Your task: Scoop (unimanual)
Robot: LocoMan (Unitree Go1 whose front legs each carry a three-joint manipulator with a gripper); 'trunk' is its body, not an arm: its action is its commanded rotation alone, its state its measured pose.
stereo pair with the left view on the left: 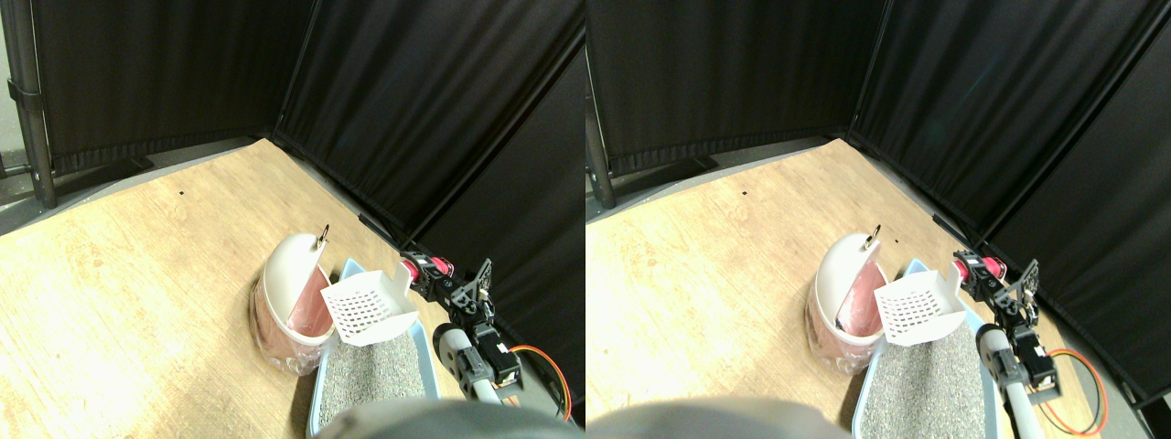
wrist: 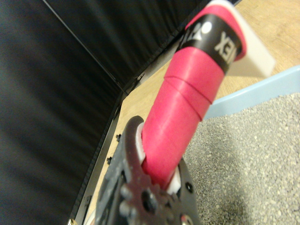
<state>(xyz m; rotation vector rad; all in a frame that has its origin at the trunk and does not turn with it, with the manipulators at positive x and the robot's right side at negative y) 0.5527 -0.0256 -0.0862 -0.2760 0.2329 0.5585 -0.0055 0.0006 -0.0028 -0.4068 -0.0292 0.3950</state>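
A white slotted scoop (stereo pair with the left view on the left: 370,307) hangs in the air above the far end of the light blue litter box (stereo pair with the left view on the left: 319,395), right beside the open mouth of the pink and white bin (stereo pair with the left view on the left: 291,306). Its pink wrapped handle (stereo pair with the left view on the left: 428,268) points right into my right gripper (stereo pair with the left view on the left: 434,282), which is shut on it. In the wrist view the pink handle (wrist: 187,93) runs up out of the dark jaws of the gripper (wrist: 157,176), which clamp its lower end. Grey litter (wrist: 253,159) lies below. I cannot tell whether the scoop holds anything.
The bin's white lid (stereo pair with the left view on the left: 291,261) is tipped up and back, with a small ring on top. Black curtain panels (stereo pair with the left view on the left: 412,101) close off the back and right, close to my arm. An orange cable (stereo pair with the left view on the left: 552,368) loops on the wooden floor (stereo pair with the left view on the left: 137,265) at the right.
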